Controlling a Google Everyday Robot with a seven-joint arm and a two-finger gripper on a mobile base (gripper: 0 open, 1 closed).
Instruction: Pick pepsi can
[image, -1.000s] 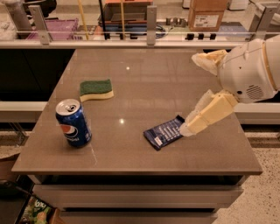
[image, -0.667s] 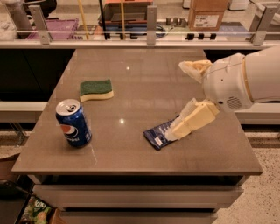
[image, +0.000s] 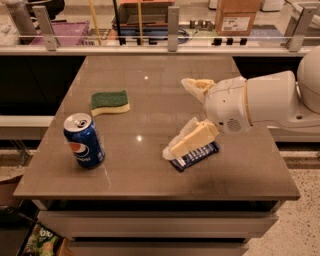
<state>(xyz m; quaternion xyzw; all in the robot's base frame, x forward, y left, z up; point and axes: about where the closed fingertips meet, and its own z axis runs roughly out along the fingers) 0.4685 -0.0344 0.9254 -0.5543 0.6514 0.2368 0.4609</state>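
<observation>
Pepsi can (image: 83, 140) upright near the front-left corner of the table (image: 150, 65): blue cylinder, red-white-blue round logo facing the camera, silver top with pull tab. Tabletop is smooth grey-brown, glossy, with light glints. Gripper (image: 176, 118) sits over the right half, well apart from the can; its cream, wedge-shaped fingers are spread wide with nothing between them. The lower finger overlaps a flat dark-blue snack wrapper (image: 199, 155); print unreadable. Green-and-yellow sponge (image: 110, 101), wavy outline, lies behind the can.
</observation>
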